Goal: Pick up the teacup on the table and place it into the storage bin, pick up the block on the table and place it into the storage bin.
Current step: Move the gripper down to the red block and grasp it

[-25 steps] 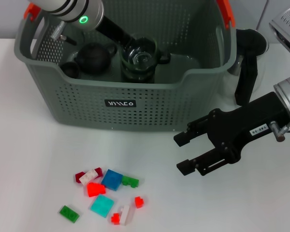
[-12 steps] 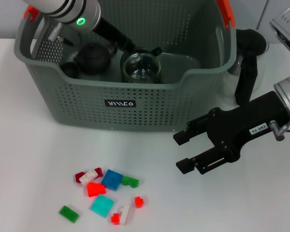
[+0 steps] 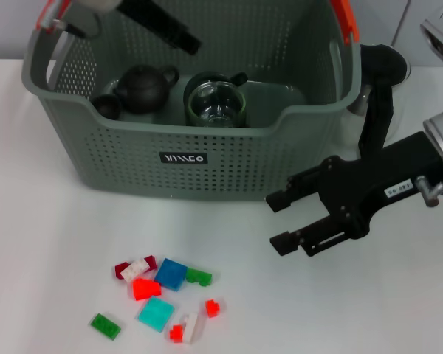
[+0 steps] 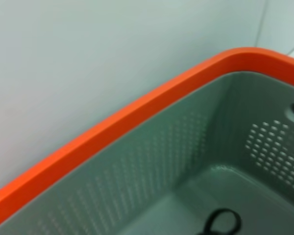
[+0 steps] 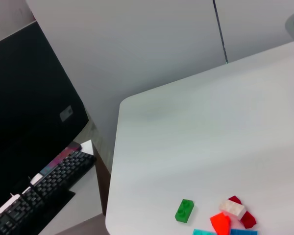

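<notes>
The storage bin is a grey-green perforated basket with orange handle ends, standing at the back of the white table. A glass teacup in a dark holder sits upright inside it, free of any grip. My left gripper hangs above the bin's back left part, clear of the teacup. The left wrist view shows the bin's orange rim and inner wall, and a dark handle inside it. Several small coloured blocks lie on the table in front of the bin, also seen as blocks in the right wrist view. My right gripper hovers open and empty, to the right of the blocks.
A black teapot and a small dark cup sit in the bin's left half. A black object stands by the bin's right end. Beyond the table's edge are a monitor and a keyboard.
My left gripper let go of the teacup in the bin and rose up and back out of it. The right gripper shifted very slightly upward.
</notes>
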